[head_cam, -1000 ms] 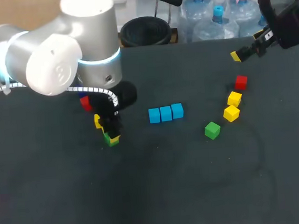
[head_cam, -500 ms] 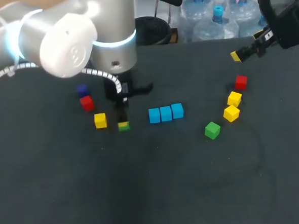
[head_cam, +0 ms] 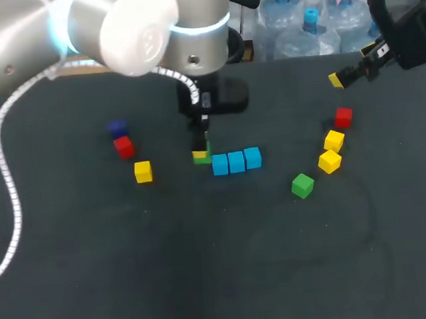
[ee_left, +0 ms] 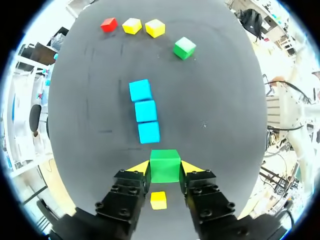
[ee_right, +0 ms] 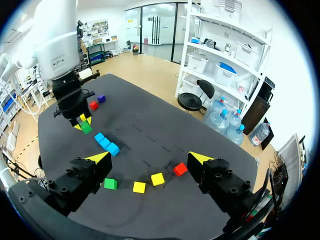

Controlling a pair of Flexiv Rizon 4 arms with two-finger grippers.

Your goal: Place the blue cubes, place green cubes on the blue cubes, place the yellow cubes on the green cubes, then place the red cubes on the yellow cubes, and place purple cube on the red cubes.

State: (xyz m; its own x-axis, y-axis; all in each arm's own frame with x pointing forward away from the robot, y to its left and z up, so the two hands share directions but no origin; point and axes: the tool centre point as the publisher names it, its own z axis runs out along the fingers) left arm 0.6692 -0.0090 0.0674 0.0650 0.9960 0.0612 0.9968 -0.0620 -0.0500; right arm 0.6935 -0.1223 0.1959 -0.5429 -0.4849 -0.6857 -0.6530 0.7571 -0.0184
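Note:
Three blue cubes [head_cam: 236,162] lie in a row at mid-table. My left gripper [ee_left: 165,167] is shut on a green cube [ee_left: 165,166], held well above the table at the row's left end [head_cam: 202,154]. In the left wrist view the blue cubes [ee_left: 146,110] run straight ahead of the fingers, and a yellow cube [ee_left: 158,200] lies below them. A second green cube [head_cam: 302,185], two yellow cubes [head_cam: 332,151] and a red cube [head_cam: 343,117] lie to the right. A purple cube [head_cam: 117,127], a red cube [head_cam: 124,146] and a yellow cube [head_cam: 143,172] lie to the left. My right gripper [ee_right: 149,159] hangs open and empty, high at the back right.
My left arm [head_cam: 147,33] spans the back left of the table over to the middle, and its cable [head_cam: 8,179] loops above the left side. The dark table [head_cam: 220,275] stretches bare toward the front.
My left arm has carried the green cube to the right, from beside the left yellow cube to the left end of the blue row. The right arm has not moved.

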